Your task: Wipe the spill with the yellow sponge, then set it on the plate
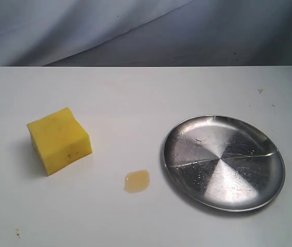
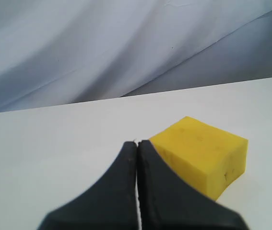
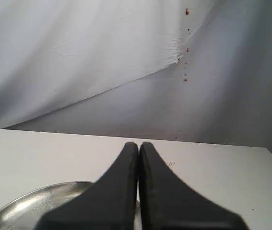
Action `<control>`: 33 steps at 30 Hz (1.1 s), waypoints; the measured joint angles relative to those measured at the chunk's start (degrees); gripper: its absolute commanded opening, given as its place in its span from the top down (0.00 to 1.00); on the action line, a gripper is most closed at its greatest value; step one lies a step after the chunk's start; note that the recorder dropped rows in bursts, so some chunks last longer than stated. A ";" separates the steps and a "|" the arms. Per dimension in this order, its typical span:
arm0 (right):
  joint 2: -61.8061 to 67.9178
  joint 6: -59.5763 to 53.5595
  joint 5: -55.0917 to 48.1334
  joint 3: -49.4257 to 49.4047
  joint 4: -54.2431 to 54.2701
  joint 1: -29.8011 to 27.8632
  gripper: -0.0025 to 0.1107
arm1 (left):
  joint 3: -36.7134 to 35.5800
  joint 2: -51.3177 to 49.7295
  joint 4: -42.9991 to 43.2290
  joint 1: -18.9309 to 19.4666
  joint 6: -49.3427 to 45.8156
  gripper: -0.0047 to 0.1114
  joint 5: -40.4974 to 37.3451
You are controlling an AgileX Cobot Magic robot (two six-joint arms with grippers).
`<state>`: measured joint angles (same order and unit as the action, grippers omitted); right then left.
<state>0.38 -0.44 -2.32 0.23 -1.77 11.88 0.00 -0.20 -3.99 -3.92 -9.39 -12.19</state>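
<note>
The yellow sponge (image 1: 59, 139) lies on the white table at the left, a bright foam block with dark specks. The small amber spill (image 1: 137, 181) sits between it and the round silver plate (image 1: 223, 162) on the right. Neither arm shows in the exterior view. In the left wrist view my left gripper (image 2: 137, 143) is shut and holds nothing; the sponge (image 2: 200, 154) lies just beyond and beside its black fingertips, apart from them. My right gripper (image 3: 138, 144) is shut and empty too, with the plate's rim (image 3: 44, 197) below its fingers.
A grey-blue cloth backdrop (image 1: 146, 31) hangs behind the table's far edge. A few small dark marks dot the table at the far right (image 1: 260, 91) and near left (image 1: 17, 233).
</note>
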 measured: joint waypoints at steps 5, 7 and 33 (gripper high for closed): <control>0.00 0.00 0.00 0.00 0.00 0.00 0.98 | 0.00 0.00 0.00 0.00 0.00 0.96 0.00; 0.00 0.00 0.00 0.00 0.00 0.00 0.98 | 0.00 0.00 0.00 0.00 0.00 0.96 0.00; 13.98 -2.99 -5.93 21.74 30.38 4.72 0.98 | 0.00 0.00 0.00 0.00 0.00 0.96 0.00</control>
<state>14.35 -3.43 -8.25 21.97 28.61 16.60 0.00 -0.20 -3.99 -3.92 -9.39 -12.19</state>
